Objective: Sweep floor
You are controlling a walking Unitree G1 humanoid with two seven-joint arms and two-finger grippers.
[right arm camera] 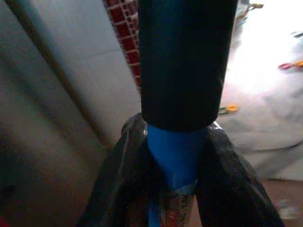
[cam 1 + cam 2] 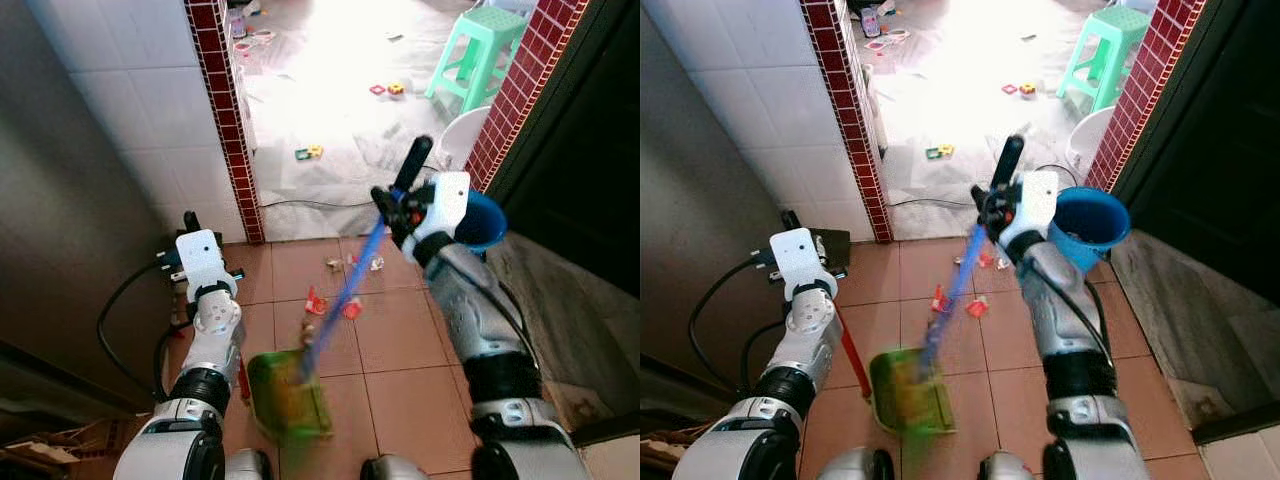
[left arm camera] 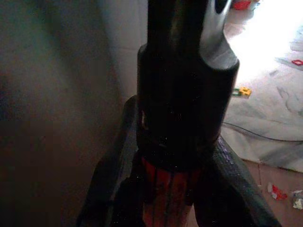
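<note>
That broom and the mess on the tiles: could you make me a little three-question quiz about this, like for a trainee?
1. True or false: the right gripper is shut on the blue broom.
2. Which colour is the dustpan: A red, B green, C white?
3. Fill in: the left gripper holds a ___ handle.

Key: 1 true. 2 B. 3 red.

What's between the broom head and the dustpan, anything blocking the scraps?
Nothing visible. The broom bristles already sit at the green dustpan; the red scraps lie on bare tile beyond it, nothing between them and the pan.
</note>
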